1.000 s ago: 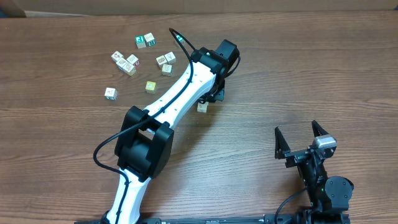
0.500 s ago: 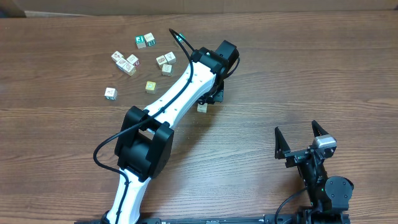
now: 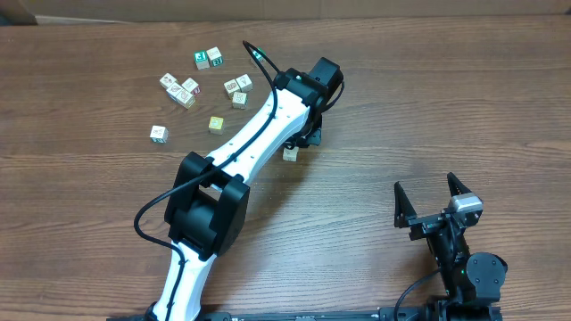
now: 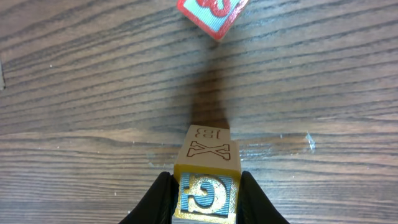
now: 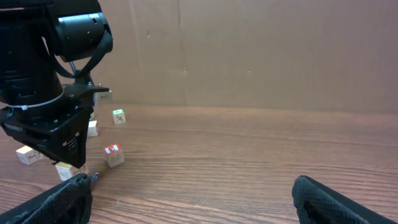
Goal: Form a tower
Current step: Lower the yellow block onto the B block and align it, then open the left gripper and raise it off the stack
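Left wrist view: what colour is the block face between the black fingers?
The block face is blue, gold-lettered; left wrist view is clearest.

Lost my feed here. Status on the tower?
Left tool shut on cube, low near table. Right tool open, off aside. Nothing stacked yet. Red cube close ahead, not touching.

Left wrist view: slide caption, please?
Left fingers pinch an X-marked wooden cube; a red-edged cube lies beyond on the table.
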{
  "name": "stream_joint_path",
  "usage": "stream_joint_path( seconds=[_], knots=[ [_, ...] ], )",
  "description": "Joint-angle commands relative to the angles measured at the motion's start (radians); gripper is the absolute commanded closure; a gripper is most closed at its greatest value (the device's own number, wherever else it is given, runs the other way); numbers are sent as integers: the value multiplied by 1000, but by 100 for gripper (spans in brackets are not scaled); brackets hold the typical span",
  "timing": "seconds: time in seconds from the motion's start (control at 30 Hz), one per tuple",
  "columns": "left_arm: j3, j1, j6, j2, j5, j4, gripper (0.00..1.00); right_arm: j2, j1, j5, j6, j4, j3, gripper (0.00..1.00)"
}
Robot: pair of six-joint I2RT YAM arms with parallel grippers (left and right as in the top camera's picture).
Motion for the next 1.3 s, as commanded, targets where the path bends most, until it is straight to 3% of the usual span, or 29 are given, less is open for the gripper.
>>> stream_joint_path(
  seconds=[0.0, 0.87, 1.03, 1.27],
  knots=[
    [-14, 2, 19, -2, 5, 6, 85, -9, 4, 10, 2, 4, -10, 0],
    [-48, 3, 42, -2, 2, 23, 76, -9, 4, 10, 2, 4, -10, 0],
    [-48, 3, 42, -2, 5, 24, 64, -9, 4, 10, 2, 4, -10, 0],
    [-48, 3, 42, -2, 5, 24, 34, -9, 4, 10, 2, 4, -10, 0]
  ],
)
